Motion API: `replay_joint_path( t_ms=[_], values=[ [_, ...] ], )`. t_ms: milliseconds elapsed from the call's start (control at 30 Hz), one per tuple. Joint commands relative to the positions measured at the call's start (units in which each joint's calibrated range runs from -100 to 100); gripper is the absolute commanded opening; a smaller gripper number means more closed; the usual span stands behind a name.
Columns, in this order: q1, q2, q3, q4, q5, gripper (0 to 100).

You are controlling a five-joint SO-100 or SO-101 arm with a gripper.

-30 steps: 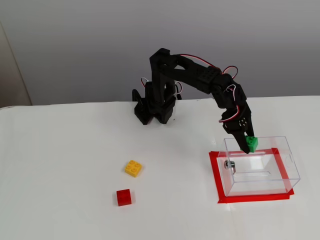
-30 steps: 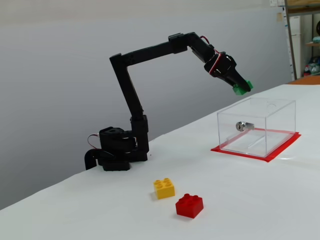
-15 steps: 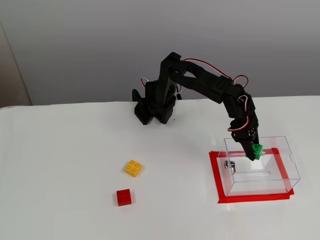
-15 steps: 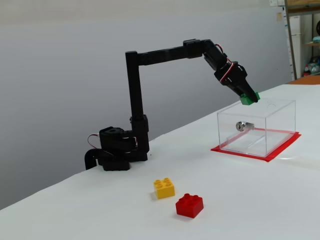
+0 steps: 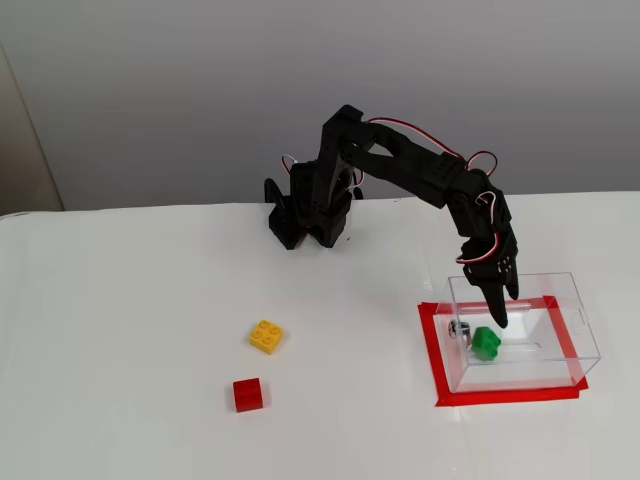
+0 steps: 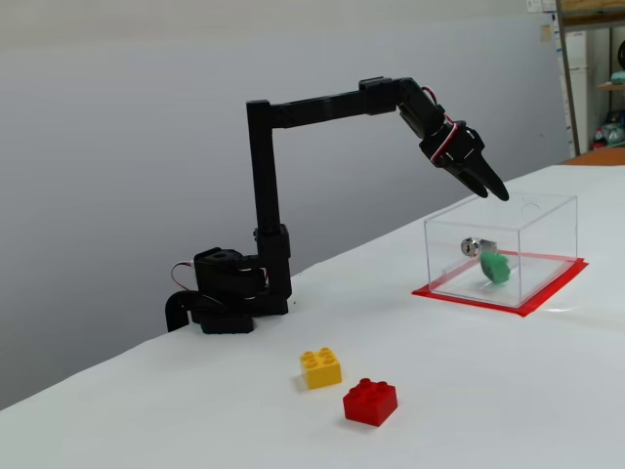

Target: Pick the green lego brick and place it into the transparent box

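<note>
Gripper hangs just above the box's open top, fingers parted and empty, tips angled down toward the box. In a fixed view it points into the box's near-left part. Green brick is inside the box, tilted, apart from the fingers, close to the little metal fitting on the box's wall; in a fixed view the brick sits low in the box, whether resting or mid-air can't be told. Box stands on a red taped rectangle. Well away from the box, on the white table, a yellow brick and a red brick lie near each other. Arm base sits at the table's far edge from the box, grey wall behind. No writing readable anywhere. Shelving shows at the room's edge beyond the box.
</note>
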Motion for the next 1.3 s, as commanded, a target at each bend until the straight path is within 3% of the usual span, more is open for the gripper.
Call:
replay_joint_path(
  t_ms=[0,300,433,533,767,1000,1267],
  values=[
    [-0.21,-0.59,-2.44,-0.77,-0.14,25],
    [-0.21,-1.35,-2.08,-0.77,-0.14,23],
    [0.01,-1.43,-2.35,-0.34,-0.14,10],
    [0.08,-1.60,-2.44,0.10,-0.14,5],
    [0.53,-5.59,-1.53,0.45,-0.09,4],
    [1.86,-9.75,-1.71,7.32,-0.14,2],
    [11.02,-21.55,-0.72,8.80,-0.09,2]
  ],
)
